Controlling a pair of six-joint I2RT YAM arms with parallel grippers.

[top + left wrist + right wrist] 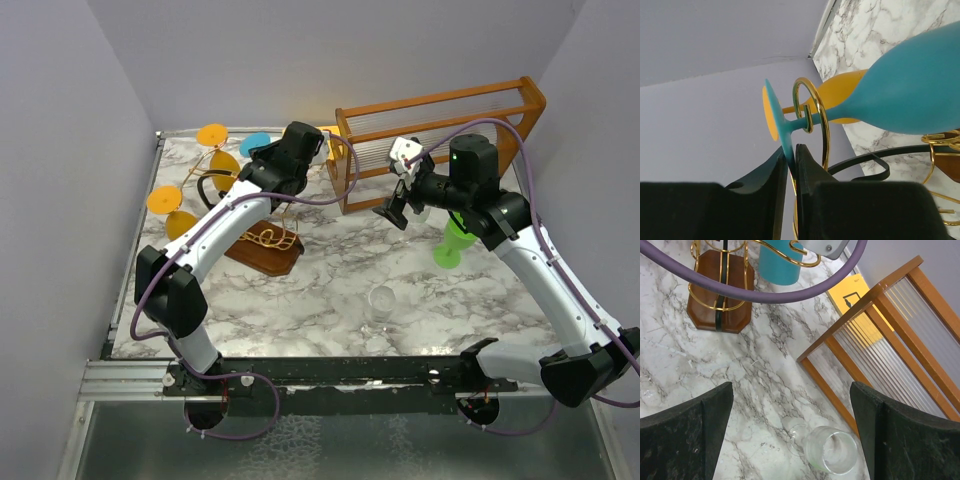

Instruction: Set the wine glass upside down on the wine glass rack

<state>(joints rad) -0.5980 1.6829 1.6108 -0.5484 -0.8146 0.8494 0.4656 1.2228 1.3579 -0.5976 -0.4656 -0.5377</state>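
The wine glass rack (265, 250) has gold wire arms and a dark wooden base at back left. My left gripper (262, 152) is shut on the flat foot of a teal wine glass (255, 143). In the left wrist view the gripper (791, 155) pinches the foot edge. The teal stem (800, 122) lies inside a gold wire curl (822, 115), with the teal bowl (910, 95) beyond it. The rack's black curved piece (865, 162) passes below. My right gripper (400, 205) is open and empty above the table, and in its wrist view (791, 387) it hangs above a clear glass (827, 450).
Two orange glasses (212, 135) (163, 200) hang on the rack. A large orange-brown wooden frame (440, 125) stands at back right. A green glass (455, 240) stands in front of the frame. A clear glass (382, 300) stands near the table's middle front.
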